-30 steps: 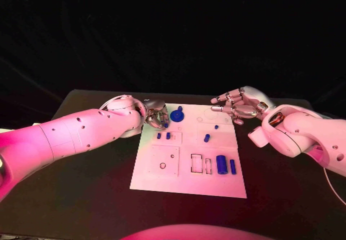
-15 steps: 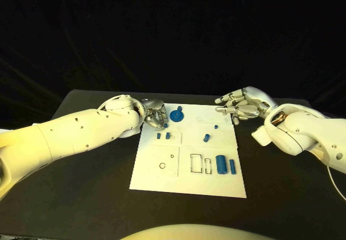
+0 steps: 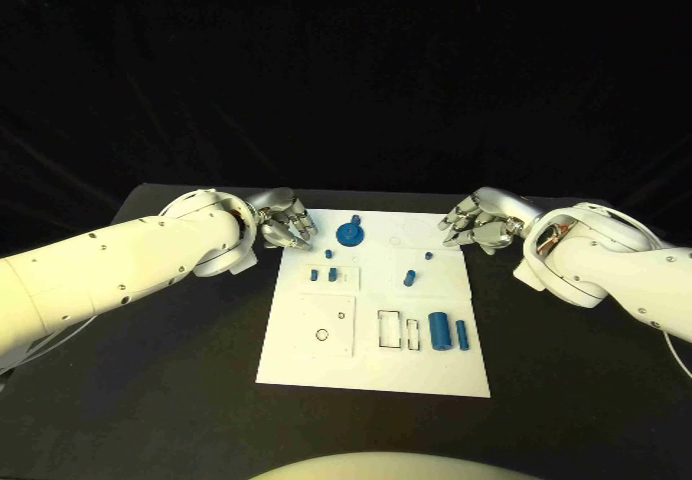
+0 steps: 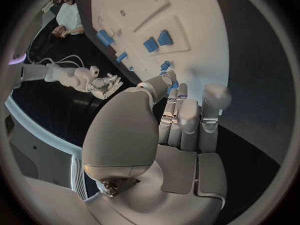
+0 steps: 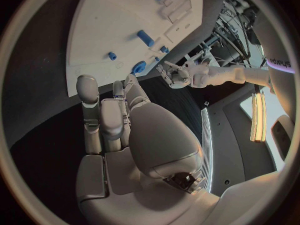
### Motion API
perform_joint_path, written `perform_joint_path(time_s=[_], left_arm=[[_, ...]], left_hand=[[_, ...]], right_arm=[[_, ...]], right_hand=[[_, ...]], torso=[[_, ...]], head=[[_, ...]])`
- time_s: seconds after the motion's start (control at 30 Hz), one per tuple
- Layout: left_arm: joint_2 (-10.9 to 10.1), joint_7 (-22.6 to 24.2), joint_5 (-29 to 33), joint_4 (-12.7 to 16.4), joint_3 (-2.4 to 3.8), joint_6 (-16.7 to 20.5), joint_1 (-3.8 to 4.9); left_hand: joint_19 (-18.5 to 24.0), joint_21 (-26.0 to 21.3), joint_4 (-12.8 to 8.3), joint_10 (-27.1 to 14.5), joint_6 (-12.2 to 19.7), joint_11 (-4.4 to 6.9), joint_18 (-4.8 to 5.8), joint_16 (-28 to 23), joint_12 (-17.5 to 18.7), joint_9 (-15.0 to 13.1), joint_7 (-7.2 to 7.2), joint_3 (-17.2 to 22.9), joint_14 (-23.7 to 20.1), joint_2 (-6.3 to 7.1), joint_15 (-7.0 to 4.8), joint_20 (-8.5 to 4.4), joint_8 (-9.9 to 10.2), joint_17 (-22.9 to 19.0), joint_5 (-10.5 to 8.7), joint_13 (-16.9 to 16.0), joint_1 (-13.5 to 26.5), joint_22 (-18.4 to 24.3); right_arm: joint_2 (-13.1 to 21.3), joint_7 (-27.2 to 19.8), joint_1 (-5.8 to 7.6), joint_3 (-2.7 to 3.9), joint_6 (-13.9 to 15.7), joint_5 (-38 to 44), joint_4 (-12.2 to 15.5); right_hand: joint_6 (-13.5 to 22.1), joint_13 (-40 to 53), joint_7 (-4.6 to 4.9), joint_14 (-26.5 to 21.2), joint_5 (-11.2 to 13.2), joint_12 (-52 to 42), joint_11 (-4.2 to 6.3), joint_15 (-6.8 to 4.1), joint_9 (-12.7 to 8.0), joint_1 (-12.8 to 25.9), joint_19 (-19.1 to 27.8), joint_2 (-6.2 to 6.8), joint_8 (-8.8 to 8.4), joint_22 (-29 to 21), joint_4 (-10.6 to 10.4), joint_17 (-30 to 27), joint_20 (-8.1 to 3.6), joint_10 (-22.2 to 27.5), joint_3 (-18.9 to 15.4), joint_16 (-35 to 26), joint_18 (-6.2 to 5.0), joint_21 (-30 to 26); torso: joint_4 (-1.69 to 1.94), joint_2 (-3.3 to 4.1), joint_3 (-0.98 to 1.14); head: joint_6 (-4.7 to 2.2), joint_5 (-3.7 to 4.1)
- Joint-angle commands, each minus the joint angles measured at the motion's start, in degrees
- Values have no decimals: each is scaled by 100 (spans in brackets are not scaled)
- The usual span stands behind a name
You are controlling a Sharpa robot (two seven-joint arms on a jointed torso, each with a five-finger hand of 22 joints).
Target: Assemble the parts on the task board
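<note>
You're dealing w/ small blue parts that are prob. light, rigid plastic, smooth enough to slip, so pinch them across the sides w/ fingertips, no squeezing needed. The round knobbed part (image 3: 351, 235) is sitting at the far edge of the task board (image 3: 332, 360); you're best taking it by the raised stub, I'd judge. Two short pegs (image 3: 323, 273) are standing in the left-middle panel, a peg (image 3: 410, 278) and a tiny one (image 3: 428, 256) are sitting right of centre, and the fat cylinder (image 3: 438, 333) w/ a thin pin (image 3: 462, 333) beside it are lying near the empty rectangular slots (image 3: 391, 328) on the near-right. Lying ones could roll if nudged.

Your left hand (image 3: 286, 222) is hovering just off the board's far-left corner, near the knobbed part, fingers loosely curled, holding nothing. Your right hand (image 3: 477, 222) is hanging by the far-right corner, fingers apart, also gripping nothing. Board itself is looking flat, white, thin; it might slide on the black table (image 3: 173, 400) if pushed sideways.
</note>
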State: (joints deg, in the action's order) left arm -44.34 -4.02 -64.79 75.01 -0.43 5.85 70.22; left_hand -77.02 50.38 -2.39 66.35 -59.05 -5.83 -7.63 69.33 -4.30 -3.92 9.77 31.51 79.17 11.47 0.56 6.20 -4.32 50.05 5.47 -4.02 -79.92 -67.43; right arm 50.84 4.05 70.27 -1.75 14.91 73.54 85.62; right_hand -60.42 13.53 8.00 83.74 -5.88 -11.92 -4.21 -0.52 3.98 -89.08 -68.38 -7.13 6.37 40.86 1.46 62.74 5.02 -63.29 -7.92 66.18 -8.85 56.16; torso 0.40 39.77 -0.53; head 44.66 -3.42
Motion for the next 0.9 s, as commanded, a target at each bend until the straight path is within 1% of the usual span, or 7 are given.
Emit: perform_joint_path(time_s=[0.03, 0.13, 0.23, 0.37, 0.53, 0.7, 0.9], left_arm=[[-146, 909, 2322, 173, 8, 418, 27], [-283, 1356, 3657, 339, 9, 600, 35], [-387, 1691, 4811, 508, 7, 754, 32], [-482, 1904, 5751, 689, 3, 850, 21], [-538, 2008, 6210, 848, -1, 880, 10], [-552, 2044, 6366, 921, -3, 913, 5], [-542, 2069, 6421, 944, -13, 993, 3]], left_hand=[[418, -920, -23, 2, -89, -24, -172, -582, -49, -2, 31, 70, -426, -3, 17, 8, -32, -877, 3, 4, -66, 500], [774, -1629, -34, 57, -141, -15, -287, -1105, -128, -2, 29, 67, -805, -55, 11, 10, -50, -1609, -3, -10, -52, 889], [828, -1690, -36, 158, -209, 16, -290, -1245, -223, -11, 7, 23, -898, -98, -4, 1, -88, -1791, 4, -35, -36, 922], [846, -1721, -36, 199, -247, 36, -291, -1305, -274, -14, -8, -17, -929, -120, -15, -8, -112, -1875, 9, -47, -18, 941], [862, -1750, -43, 199, -253, 40, -291, -1343, -301, -11, -10, -41, -954, -143, -20, -16, -118, -1916, 30, -51, -15, 959], [873, -1768, -49, 181, -239, 35, -290, -1362, -308, -5, -5, -61, -967, -143, -19, -18, -112, -1933, 38, -49, -7, 970], [901, -1816, -73, 79, -164, 8, -284, -1409, -301, 10, 20, -101, -1009, -143, -3, -14, -79, -1976, 45, -32, -1, 1000]], right_arm=[[-91, 623, -31, 1, -240, 1662, -45], [-191, 757, -76, 2, -283, 2065, -87], [-298, 860, -111, 2, -346, 2321, -133], [-437, 920, -142, 2, -401, 2484, -211], [-605, 872, -186, 2, -527, 2519, -386], [-700, 788, -265, 1, -573, 2480, -489], [-757, 671, -323, 1, -623, 2435, -510]], right_hand=[[-59, -113, 3, 136, 30, 88, 3, 5, -6, 2, -69, 19, -57, 54, 41, 43, -1, -64, 30, 56, -12, 58], [-115, -248, -17, 173, 63, 187, 0, 10, -4, 38, -149, 37, -87, 212, 72, 142, 2, -93, 67, 146, 17, 175], [-140, -367, -23, 190, 86, 274, 2, 14, -7, 78, -186, 53, -126, 285, 93, 177, 3, -98, 100, 180, 29, 231], [-159, -463, -32, 195, 100, 338, 5, 14, -7, 98, -207, 45, -159, 332, 114, 190, 2, -103, 146, 191, 36, 267], [-190, -566, -42, 202, 113, 400, 15, 8, -6, 99, -220, 25, -190, 368, 156, 214, -5, -115, 220, 213, 39, 295], [-203, -629, -42, 205, 122, 438, 17, 4, -6, 104, -221, 21, -210, 381, 185, 228, -10, -118, 266, 225, 40, 305], [-206, -693, -46, 209, 126, 477, 19, 1, -8, 113, -222, 38, -233, 398, 221, 248, -15, -114, 308, 242, 42, 318]], torso=[[9, 1, -3], [2, 7, -9], [-4, 4, -10], [-1, 5, -4], [11, 7, -11], [-3, 7, -2], [3, 11, -2]], head=[[-5, 39], [-4, 39], [-30, 48], [-33, 68], [-94, 76], [-50, 15], [-28, 6]])
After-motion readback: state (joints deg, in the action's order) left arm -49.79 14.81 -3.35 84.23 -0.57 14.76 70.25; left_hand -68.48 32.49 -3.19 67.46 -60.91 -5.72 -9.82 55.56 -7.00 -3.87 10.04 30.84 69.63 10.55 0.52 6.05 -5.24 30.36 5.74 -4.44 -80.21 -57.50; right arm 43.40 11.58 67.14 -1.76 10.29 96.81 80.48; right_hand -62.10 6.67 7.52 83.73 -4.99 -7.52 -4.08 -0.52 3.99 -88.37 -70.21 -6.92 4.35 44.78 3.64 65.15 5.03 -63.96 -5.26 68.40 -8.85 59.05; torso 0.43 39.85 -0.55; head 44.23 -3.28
